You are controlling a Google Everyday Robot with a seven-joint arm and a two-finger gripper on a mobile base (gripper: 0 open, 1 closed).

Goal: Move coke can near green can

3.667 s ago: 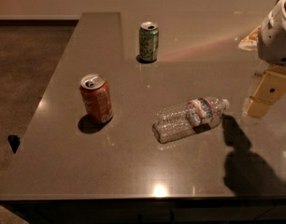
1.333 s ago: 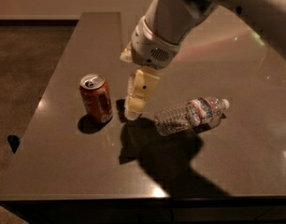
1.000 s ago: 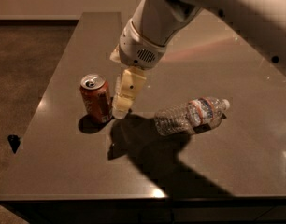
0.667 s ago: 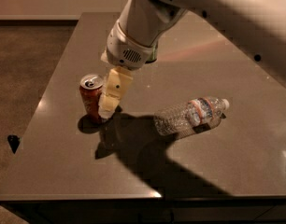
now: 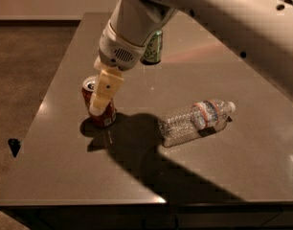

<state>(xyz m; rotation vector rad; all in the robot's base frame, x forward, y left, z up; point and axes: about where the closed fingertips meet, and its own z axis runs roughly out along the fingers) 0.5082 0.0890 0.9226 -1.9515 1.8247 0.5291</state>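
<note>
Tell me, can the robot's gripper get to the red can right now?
Probably yes. The gripper hangs right at the coke can, overlapping it from this view, with nothing between them. The water bottle lies off to the side.

On table (image 5: pixel 60 171): coke can (image 5: pixel 106 119) upright, left-centre. Gripper (image 5: pixel 98 107) down at it, overlapping its top. Green can (image 5: pixel 154 50) upright at far side, partly behind arm. Bottle (image 5: pixel 194 122) on its side, right of coke can.

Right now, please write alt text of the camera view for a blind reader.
The robot's gripper is down at the upright coke can on a dark table. The green can stands farther back, partly behind the arm; a clear plastic water bottle lies on its side to the right.
</note>
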